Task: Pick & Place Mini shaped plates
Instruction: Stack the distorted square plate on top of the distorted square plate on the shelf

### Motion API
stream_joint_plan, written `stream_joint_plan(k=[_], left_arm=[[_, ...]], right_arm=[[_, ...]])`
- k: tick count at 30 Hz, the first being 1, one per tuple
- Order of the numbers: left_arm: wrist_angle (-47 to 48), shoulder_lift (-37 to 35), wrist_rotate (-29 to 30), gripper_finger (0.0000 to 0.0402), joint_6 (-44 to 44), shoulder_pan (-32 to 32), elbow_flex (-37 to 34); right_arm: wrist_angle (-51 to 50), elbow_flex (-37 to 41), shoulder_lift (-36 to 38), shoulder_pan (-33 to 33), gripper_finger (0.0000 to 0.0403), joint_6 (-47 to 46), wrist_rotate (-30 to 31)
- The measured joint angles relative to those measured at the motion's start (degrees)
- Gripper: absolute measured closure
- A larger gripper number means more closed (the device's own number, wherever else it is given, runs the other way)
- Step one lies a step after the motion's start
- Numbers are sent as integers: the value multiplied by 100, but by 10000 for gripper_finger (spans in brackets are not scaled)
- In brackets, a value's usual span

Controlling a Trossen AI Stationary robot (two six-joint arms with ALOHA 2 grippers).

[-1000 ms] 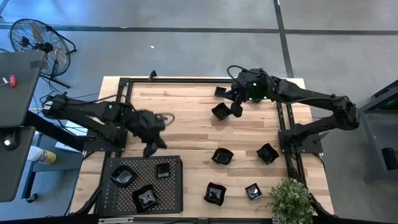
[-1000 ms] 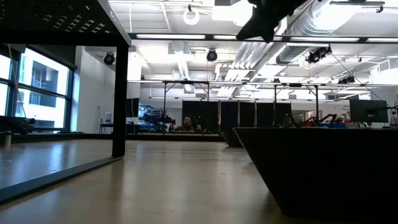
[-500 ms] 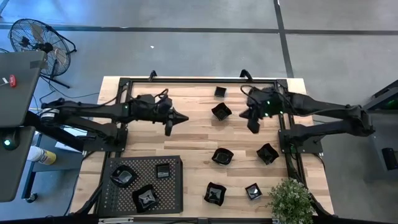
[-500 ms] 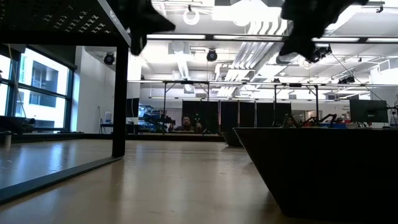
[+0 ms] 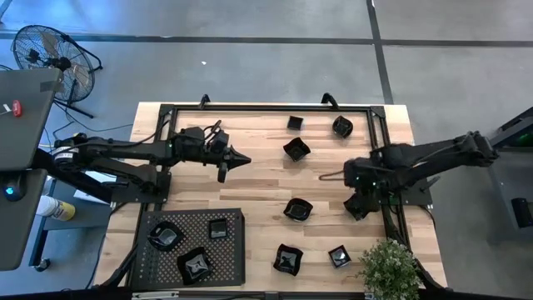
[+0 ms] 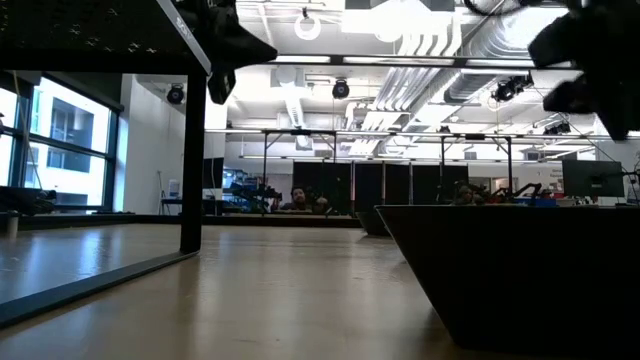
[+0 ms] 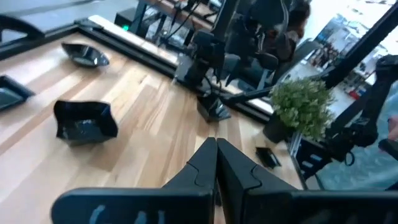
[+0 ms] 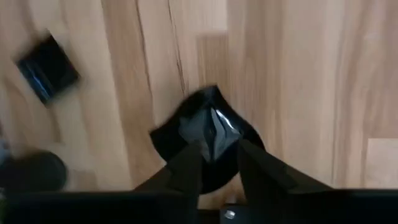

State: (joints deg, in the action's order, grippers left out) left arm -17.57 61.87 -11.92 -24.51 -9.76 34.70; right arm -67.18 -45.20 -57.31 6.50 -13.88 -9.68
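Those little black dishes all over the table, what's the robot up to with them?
It is collecting the mini shaped plates onto a black perforated tray at the table's near left corner; three already sit there. The right gripper is over an angular plate near the right edge, fingers slightly parted well above it, not holding it. The left gripper is shut and empty above the table's middle.

The left arm reaches in from the left side of the desk, stretched almost straight toward the middle, and its claw (image 5: 236,158) is held above the back half of the desk with both fingers (image 7: 214,163) pressed together to a point. The right arm is bent back near the right edge, and its claw (image 8: 217,155) points downward with the fingers a little apart.
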Motion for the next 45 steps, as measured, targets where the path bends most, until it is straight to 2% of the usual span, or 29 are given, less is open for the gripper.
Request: stream_joint_plan(k=[5,8,19,28,37,41,45], left_arm=[[279,0,230,401,38,0,0],[276,0,234,401,30,0,0],[275,0,397,401,42,2,0],[276,2,412,401,46,2,2],[325,2,384,401,46,2,7],[381,2,380,401,44,2,7],[447,4,359,401,43,2,7]], right_arm=[[516,652,-378,4,262,742,21],[366,602,-790,-11,257,794,106],[560,508,-1543,206,287,817,226],[843,263,-1736,229,289,868,491],[1031,252,-2102,256,293,1436,181],[1047,252,-2491,256,312,1544,47],[1050,252,-2726,256,349,1544,60]])
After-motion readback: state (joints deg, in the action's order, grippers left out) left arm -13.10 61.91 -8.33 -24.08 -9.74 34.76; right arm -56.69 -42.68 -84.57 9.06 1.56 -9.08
